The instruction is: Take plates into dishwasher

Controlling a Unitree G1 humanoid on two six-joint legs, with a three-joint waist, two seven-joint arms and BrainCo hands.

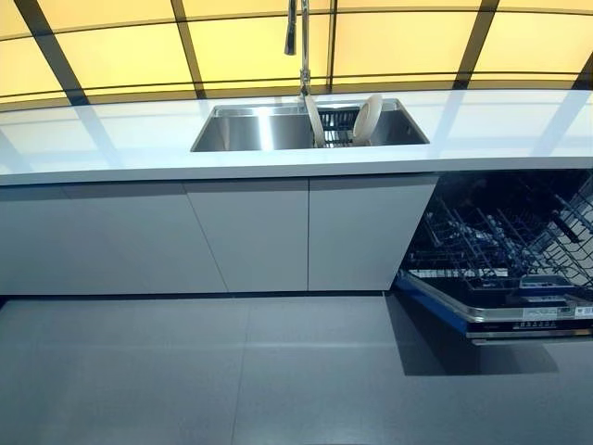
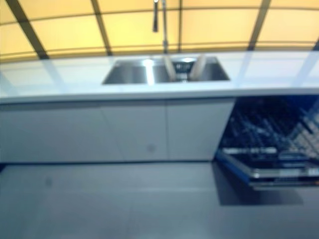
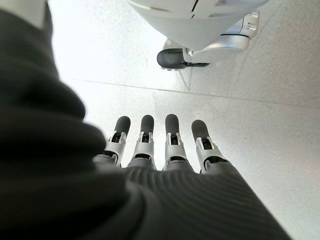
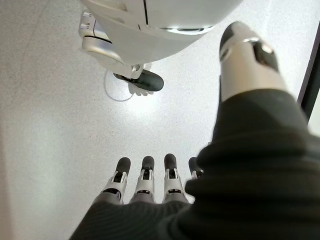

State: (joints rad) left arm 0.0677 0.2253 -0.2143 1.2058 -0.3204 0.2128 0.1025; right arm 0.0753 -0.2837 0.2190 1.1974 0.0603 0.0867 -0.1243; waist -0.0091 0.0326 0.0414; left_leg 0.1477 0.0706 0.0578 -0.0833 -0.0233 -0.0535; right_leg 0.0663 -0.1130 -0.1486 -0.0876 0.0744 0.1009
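White plates, steel sink, yellow wall

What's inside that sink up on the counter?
Inside the sink two white plates stand on edge in a dark rack, below the tap. The near wall hides the sink's floor closest to us, so anything lying there cannot be seen.
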